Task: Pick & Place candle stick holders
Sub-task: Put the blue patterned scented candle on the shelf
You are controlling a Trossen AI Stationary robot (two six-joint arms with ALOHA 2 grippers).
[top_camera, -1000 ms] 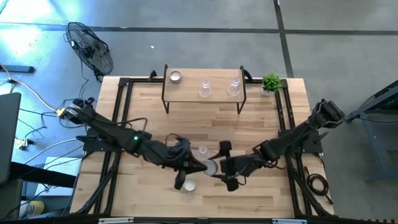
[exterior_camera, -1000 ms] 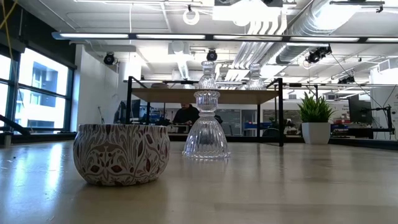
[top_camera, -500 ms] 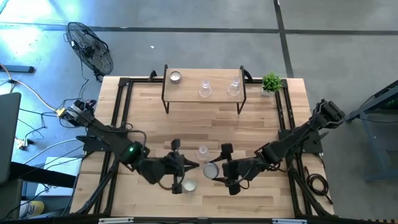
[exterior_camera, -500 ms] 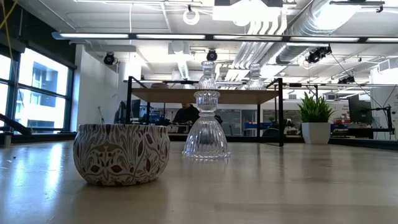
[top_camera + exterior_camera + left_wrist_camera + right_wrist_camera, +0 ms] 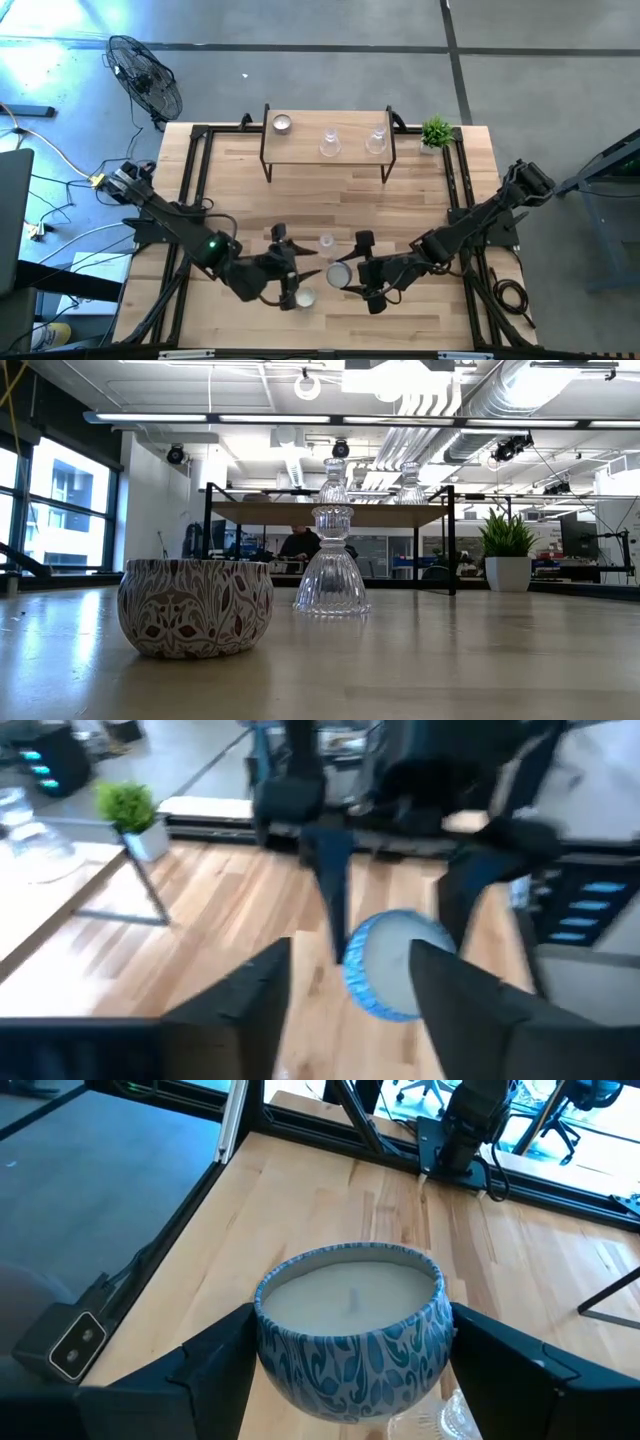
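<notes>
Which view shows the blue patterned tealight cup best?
The right wrist view: the blue patterned tealight cup fills it, between the right gripper fingers. The left wrist view blurs it, the high view shows it tiny, and the low view misses it.

1. Blue tealight cup (image 5: 350, 1338): blue leaf-and-swirl pattern on a paler ground, off-white wax centre.
2. Second tealight cup (image 5: 196, 607): cream body, dark reddish-brown leaf pattern.
3. Third tealight cup (image 5: 282, 123), on the shelf: silvery rim, white centre.
4. Glass holder (image 5: 332, 563): clear, ribbed, colourless. Two more (image 5: 330, 142) on the shelf likewise clear.
5. Shelf (image 5: 300, 148): light wood top, black frame.
6. Table (image 5: 400, 205): pale blond wood planks, black edge rails.
7. Plant (image 5: 508, 536): bright green leaves, white pot.
8. Right gripper (image 5: 345, 1380) and left gripper (image 5: 345, 1010): dark, near black.
9. Floor fan (image 5: 145, 75): black wire.
</notes>
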